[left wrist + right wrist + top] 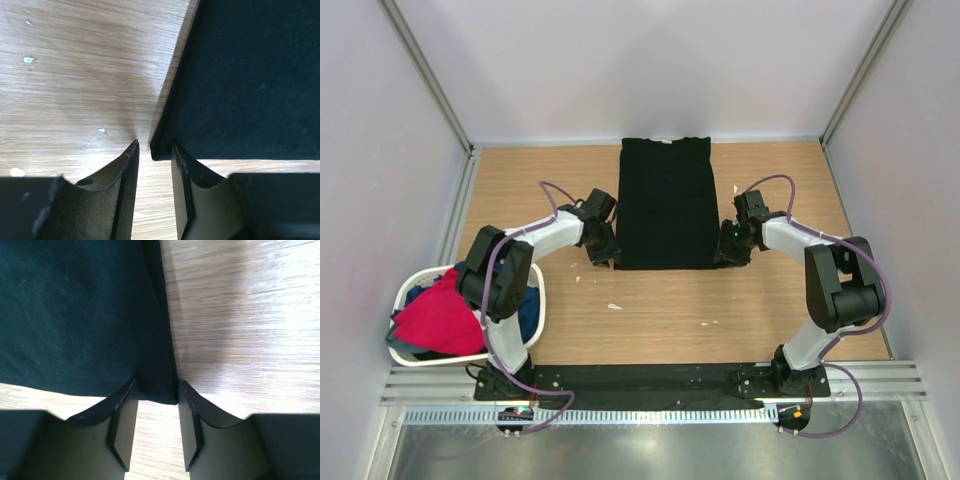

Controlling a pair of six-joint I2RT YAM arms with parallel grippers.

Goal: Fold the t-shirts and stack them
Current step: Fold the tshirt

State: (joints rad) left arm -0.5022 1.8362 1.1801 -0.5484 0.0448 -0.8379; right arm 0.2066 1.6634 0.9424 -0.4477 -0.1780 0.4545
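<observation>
wrist views: left claw [155, 145] and right claw [157, 382] spread astride black t-shirt [665, 200] corners; only overhead shows basket [408, 285].

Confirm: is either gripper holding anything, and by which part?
Nothing is clamped yet: the left gripper straddles the black t-shirt at its near-left hem corner, and the right gripper straddles its near-right corner. Both sets of jaws stand open around the cloth.
</observation>
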